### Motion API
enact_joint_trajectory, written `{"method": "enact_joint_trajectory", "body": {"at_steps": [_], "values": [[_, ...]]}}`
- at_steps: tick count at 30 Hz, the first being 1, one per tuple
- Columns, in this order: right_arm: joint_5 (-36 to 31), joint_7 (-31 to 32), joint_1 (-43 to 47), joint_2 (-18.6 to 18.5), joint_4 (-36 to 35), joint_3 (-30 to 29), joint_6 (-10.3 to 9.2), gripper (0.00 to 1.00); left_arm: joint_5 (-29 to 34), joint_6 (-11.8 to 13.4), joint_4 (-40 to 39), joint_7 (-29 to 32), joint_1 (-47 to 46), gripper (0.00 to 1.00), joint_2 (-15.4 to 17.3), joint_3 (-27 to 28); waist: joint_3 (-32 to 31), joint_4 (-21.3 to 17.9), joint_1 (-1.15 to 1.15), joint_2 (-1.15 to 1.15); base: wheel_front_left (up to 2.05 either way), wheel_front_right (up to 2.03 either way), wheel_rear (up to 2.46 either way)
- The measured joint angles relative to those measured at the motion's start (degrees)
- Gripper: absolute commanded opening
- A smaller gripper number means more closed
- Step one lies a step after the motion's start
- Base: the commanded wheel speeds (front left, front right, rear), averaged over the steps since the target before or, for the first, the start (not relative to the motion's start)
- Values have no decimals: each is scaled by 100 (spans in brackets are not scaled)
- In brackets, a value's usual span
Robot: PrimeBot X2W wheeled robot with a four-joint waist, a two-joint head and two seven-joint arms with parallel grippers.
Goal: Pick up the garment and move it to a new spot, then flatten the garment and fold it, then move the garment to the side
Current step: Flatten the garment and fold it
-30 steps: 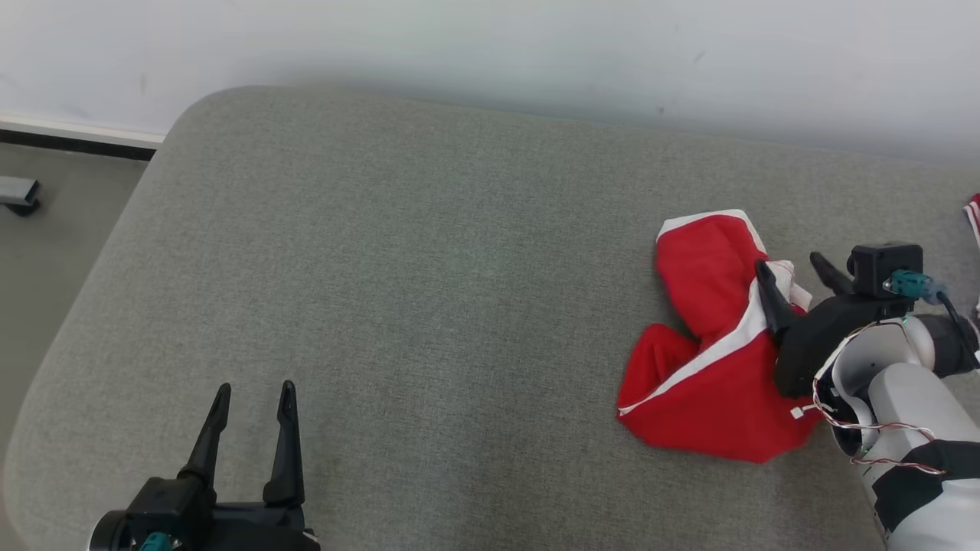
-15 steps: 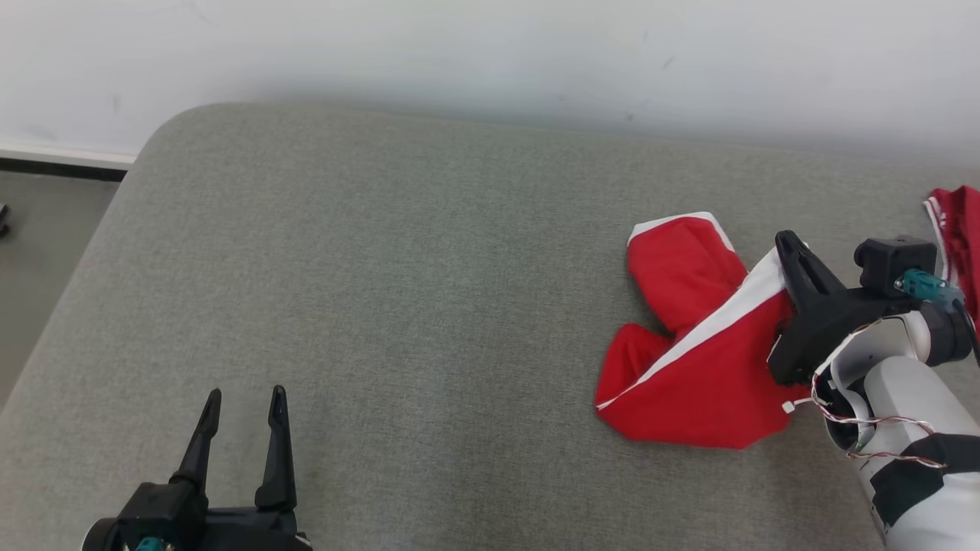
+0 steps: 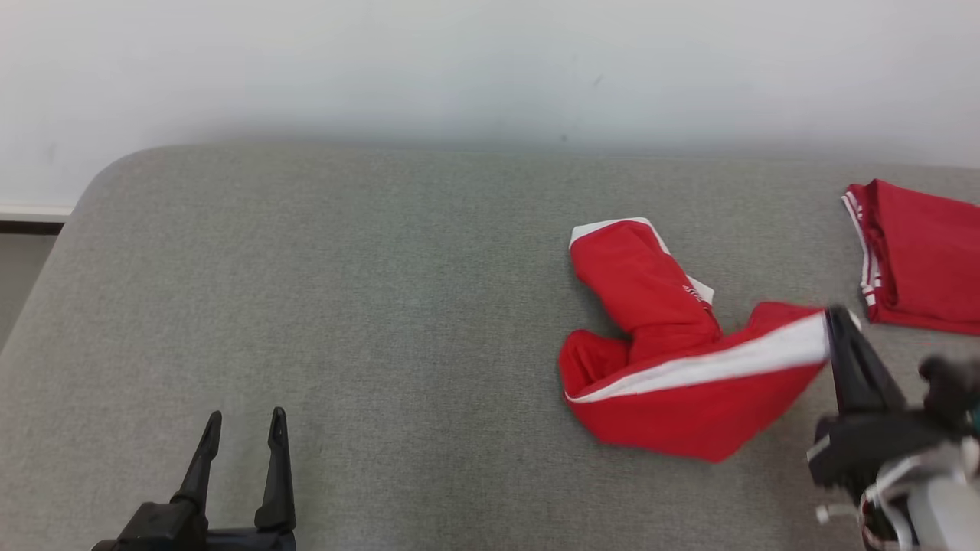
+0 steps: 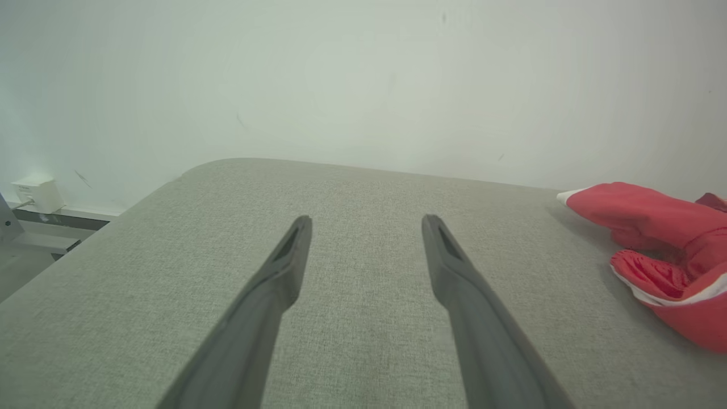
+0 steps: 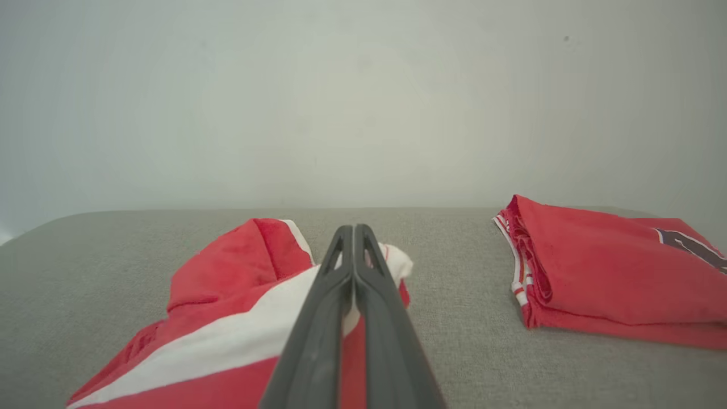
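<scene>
The garment is a crumpled red piece with a white stripe, lying right of centre on the grey cushion. My right gripper is shut on its white-striped edge and holds that corner lifted off the cushion. The right wrist view shows the two fingers pressed together at the right gripper with the garment draped under them. My left gripper stands open at the lower left, well away from the cloth. Its spread fingers hover over bare cushion, with the garment far to their right.
A second red garment, folded, with white trim, lies at the cushion's far right; it also appears as the folded garment in the right wrist view. A white wall runs behind the cushion. The floor shows at the left edge.
My right gripper closed on the garment's striped edge and pulled it up and toward the right. The head camera shifted, bringing the folded garment into view. The left gripper moved slightly.
</scene>
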Motion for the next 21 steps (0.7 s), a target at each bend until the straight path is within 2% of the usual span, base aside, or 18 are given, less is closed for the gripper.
{"method": "enact_joint_trajectory", "body": {"at_steps": [7,13,14,15,16,21], "values": [[-163,109,1517,645,-1031,-584,0,0,-23,0,2,0,25,100,-1,-20,-62,-157,0,0,0,0,0],[-367,116,2140,994,-1235,-770,0,0,-23,0,29,0,29,100,0,-38,-122,-210,0,0,0,0,0],[-398,113,2176,1022,-1250,-801,0,4,-23,0,33,0,30,100,0,-38,-135,-214,0,0,0,0,0],[-437,97,2194,1039,-1271,-829,0,47,-22,0,37,0,32,100,0,-36,-147,-218,0,0,0,0,0],[-468,75,2202,1049,-1305,-840,0,100,-22,0,40,0,36,100,-1,-32,-158,-223,0,0,0,0,0],[-631,-113,2168,1085,-1585,-837,0,100,-4,0,47,0,57,100,-1,-18,-223,-229,0,0,0,0,0]]}}
